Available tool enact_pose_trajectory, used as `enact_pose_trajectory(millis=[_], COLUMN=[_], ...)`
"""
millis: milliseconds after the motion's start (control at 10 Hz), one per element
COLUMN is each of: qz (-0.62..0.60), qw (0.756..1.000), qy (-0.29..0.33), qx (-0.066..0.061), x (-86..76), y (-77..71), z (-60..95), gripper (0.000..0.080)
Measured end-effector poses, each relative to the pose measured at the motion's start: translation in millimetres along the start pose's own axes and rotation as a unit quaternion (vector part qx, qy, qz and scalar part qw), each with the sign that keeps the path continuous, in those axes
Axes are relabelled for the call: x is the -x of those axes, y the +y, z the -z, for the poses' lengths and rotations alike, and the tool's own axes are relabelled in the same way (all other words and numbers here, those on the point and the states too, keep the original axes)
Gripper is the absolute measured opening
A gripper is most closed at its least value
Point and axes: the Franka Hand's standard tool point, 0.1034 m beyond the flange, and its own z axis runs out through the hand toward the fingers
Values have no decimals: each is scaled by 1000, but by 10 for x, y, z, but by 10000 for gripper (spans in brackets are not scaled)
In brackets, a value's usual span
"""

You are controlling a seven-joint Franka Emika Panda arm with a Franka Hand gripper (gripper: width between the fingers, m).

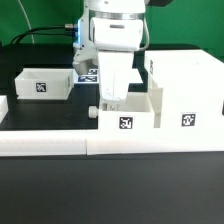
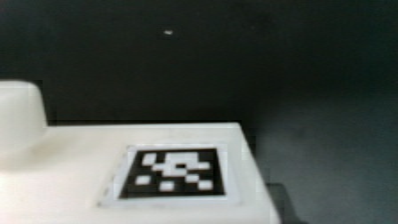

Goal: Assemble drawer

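A small white open-top tray (image 1: 128, 115) stands against the low front wall, with a knob (image 1: 92, 111) on the side toward the exterior view's left. The tall white housing (image 1: 185, 92) stands right beside it on the exterior view's right. A second tray (image 1: 45, 83) sits apart at the left. My gripper (image 1: 114, 92) reaches down into the near tray at its back left part. Its fingertips are hidden by the tray. The wrist view shows a white tray face with a marker (image 2: 175, 172) and a rounded white knob (image 2: 18, 120), and no fingers.
A long low white border wall (image 1: 60, 143) runs along the front of the black table (image 1: 60, 110). The marker board (image 1: 88, 73) lies flat behind the arm. A green backdrop and cables are at the back.
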Motion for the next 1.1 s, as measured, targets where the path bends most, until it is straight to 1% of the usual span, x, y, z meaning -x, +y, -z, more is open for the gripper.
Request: enact_pose_trajectory(millis=[200, 400, 500, 600, 700, 800, 1100], qz=[1, 7, 5, 6, 6, 8, 6], qw=[1000, 1000, 1000, 1000, 999, 999, 999], qy=[-1, -5, -9, -12, -15, -16, -16], qx=[-2, -5, -9, -16, -30, -32, -32], x=[0, -114, -118, -111, -95, -81, -74], y=[-10, -21, -21, -19, -29, -26, -27], z=[-5, -2, 2, 8, 11, 13, 11], gripper=[42, 42, 42, 42, 42, 42, 42])
